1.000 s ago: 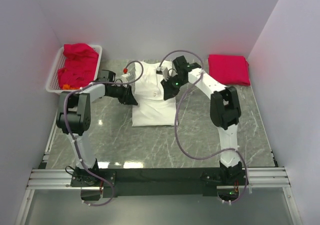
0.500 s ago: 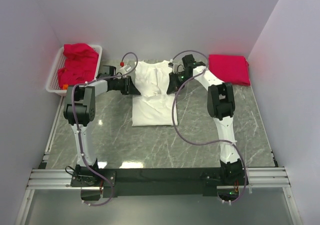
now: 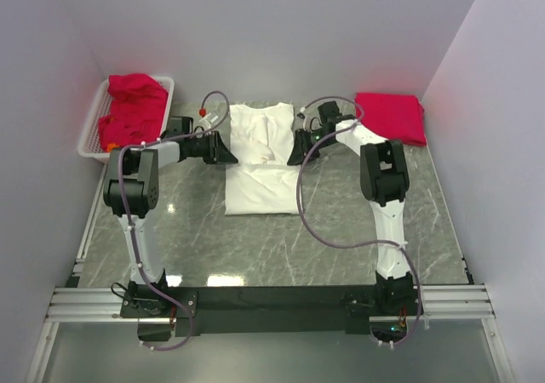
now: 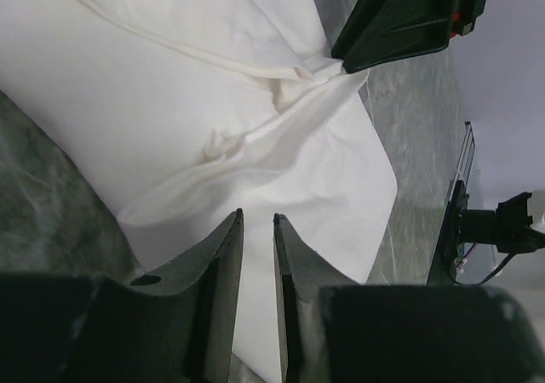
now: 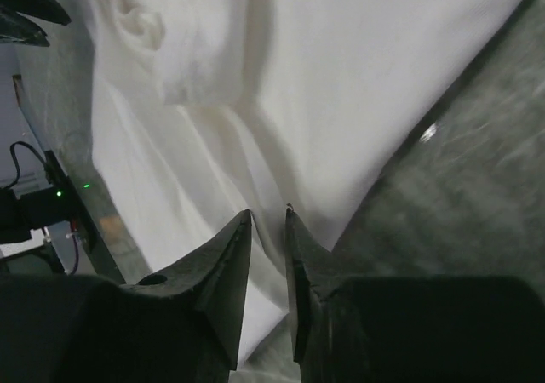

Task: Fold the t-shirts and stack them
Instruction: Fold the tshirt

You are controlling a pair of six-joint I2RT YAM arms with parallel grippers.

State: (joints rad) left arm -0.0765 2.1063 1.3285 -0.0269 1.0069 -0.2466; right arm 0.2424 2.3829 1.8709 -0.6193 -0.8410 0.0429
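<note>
The white t-shirt (image 3: 260, 166) is lying on the grey marble counter (image 3: 255, 247) between both sets of fingers. The right fingers (image 5: 241, 238) and the left fingers (image 4: 234, 234) are showing a slit, grip unclear. A folded red t-shirt (image 3: 390, 117) is sitting beyond the right fingers, a basket (image 3: 89, 136) of red shirts (image 3: 132, 106) beyond the left, pale walls (image 3: 281, 34) enclosing all
</note>
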